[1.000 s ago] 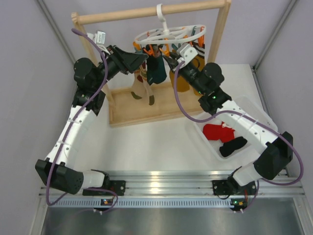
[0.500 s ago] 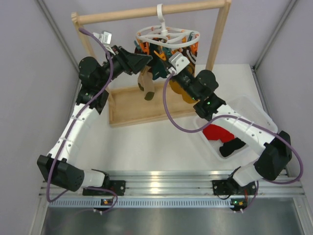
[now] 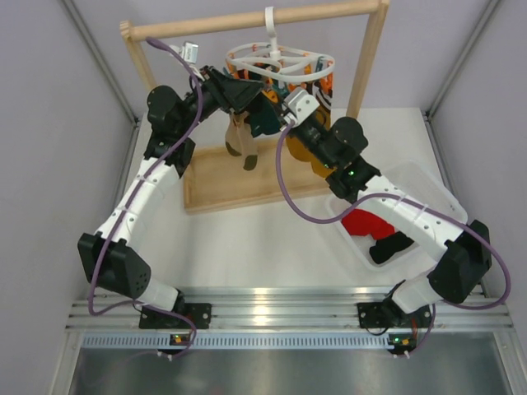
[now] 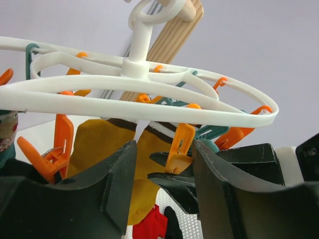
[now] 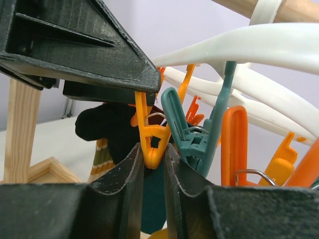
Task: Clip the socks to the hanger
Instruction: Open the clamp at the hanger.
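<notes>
Hanger [image 3: 280,62] hangs at 12 o'clock from wooden rack [image 3: 247,20]. Right end effector [image 5: 153,158] pinches orange clip [image 5: 149,135]. Left end effector [image 4: 163,169] spread beneath ring. Red sock [image 3: 362,222] and black sock [image 3: 392,245] lie in bin [image 3: 435,183], 4 o'clock.

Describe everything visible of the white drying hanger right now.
The hanger is white plastic: a ring with curved spokes to a central hub, roughly level, its hook over the wooden rod. Orange and teal clips dangle from it; some hold hung socks. The right gripper pinches one orange clip between its fingers; the left gripper stands open just below the ring, around the same clip.
</notes>
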